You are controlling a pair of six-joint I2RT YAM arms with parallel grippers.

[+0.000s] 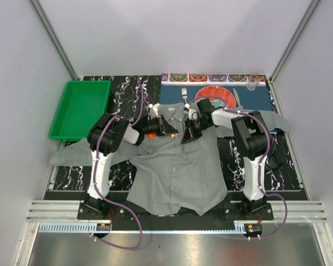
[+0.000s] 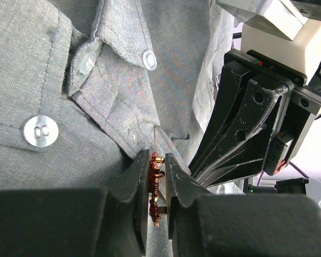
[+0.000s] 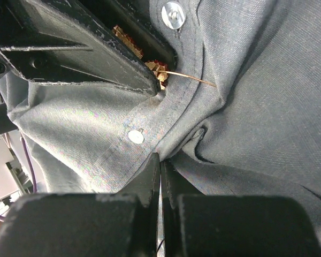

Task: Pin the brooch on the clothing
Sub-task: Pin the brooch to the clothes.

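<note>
The clothing (image 1: 177, 172), a grey button-up shirt, lies spread on the table with its collar away from me. My left gripper (image 1: 171, 132) is shut on the brooch (image 2: 155, 179), a small copper-red piece held edge-on between the jaws. The brooch's thin pin (image 3: 190, 77) points at the button placket just below the collar. My right gripper (image 1: 187, 138) is shut on a fold of the shirt's placket (image 3: 150, 134), right beside the left gripper. In the left wrist view the right gripper's black fingers (image 2: 241, 134) stand close on the right. The clothing (image 2: 96, 80) fills the background there.
A green tray (image 1: 80, 108) sits at the back left. Behind the collar lies a blue placemat (image 1: 255, 98) with a red plate (image 1: 216, 95), a fork (image 1: 184, 95) and a knife (image 1: 236, 100). The shirt's sleeves spread out to both sides.
</note>
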